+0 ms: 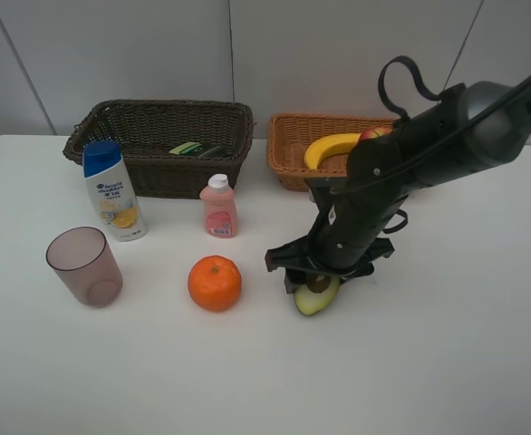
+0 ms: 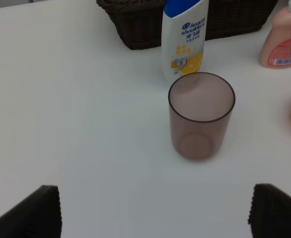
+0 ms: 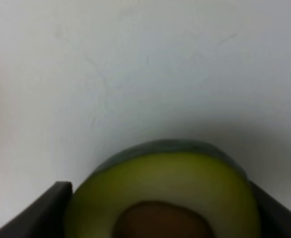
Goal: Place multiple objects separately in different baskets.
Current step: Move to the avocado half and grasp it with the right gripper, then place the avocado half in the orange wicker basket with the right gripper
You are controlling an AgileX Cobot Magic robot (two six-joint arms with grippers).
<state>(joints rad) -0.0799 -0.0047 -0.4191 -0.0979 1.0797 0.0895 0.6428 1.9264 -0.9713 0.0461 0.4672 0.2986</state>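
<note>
My right gripper (image 1: 318,272) is down on the table over the halved avocado (image 1: 317,297); in the right wrist view its two dark fingers (image 3: 36,213) press against both sides of the avocado (image 3: 160,188), which lies cut face and pit up. The left gripper (image 2: 153,213) is open and empty, short of the mauve cup (image 2: 201,116). An orange (image 1: 215,283), a pink bottle (image 1: 218,207), the shampoo bottle (image 1: 113,190) and the cup (image 1: 84,265) stand on the table. A banana (image 1: 331,148) and an apple (image 1: 375,133) lie in the tan basket (image 1: 288,149). A green vegetable (image 1: 196,148) lies in the dark brown basket (image 1: 157,172).
Both baskets stand side by side along the back of the white table, near the wall. The right arm (image 1: 429,154) reaches across the front of the tan basket. The left arm is out of the high view.
</note>
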